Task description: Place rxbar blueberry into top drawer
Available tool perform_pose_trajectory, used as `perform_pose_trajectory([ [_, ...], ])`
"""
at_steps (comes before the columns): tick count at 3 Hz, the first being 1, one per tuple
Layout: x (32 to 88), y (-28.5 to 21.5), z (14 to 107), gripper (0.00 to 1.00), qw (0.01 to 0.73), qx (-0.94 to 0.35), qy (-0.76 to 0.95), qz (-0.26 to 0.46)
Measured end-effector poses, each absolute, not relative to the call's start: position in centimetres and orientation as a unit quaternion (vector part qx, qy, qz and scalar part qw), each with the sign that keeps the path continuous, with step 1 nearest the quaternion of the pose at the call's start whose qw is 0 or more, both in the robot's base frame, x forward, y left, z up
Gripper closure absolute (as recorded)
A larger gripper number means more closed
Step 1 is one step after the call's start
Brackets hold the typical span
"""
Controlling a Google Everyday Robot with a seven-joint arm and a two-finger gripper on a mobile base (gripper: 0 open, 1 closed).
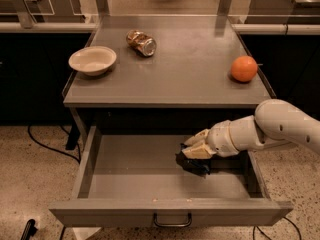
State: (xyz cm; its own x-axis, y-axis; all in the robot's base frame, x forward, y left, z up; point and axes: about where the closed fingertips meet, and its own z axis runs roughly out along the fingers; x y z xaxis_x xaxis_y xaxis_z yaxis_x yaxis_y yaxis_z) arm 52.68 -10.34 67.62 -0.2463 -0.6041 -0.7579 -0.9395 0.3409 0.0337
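The top drawer (pixel 125 176) is pulled open below the grey table, its front panel and dark handle (pixel 172 220) nearest the camera. My gripper (pixel 191 151) reaches in from the right and sits inside the drawer, right of centre. A dark flat object, the rxbar blueberry (pixel 192 164), is at the cream fingers (pixel 198 152), low at the drawer floor. I cannot tell whether the fingers still grip it.
On the table top stand a cream bowl (pixel 92 60) at the left, a shiny gold-brown can (pixel 141 42) lying at the back, and an orange (pixel 244 68) at the right. My white arm (pixel 280 129) crosses the drawer's right side. Cables lie on the speckled floor at left.
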Motion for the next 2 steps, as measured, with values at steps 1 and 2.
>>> perform_pose_trajectory([
  [1,52.68,-10.34,67.62,0.35,0.333,-0.516,0.748,0.252],
  [2,52.68,-10.33,67.62,0.12,0.333,-0.516,0.748,0.252],
])
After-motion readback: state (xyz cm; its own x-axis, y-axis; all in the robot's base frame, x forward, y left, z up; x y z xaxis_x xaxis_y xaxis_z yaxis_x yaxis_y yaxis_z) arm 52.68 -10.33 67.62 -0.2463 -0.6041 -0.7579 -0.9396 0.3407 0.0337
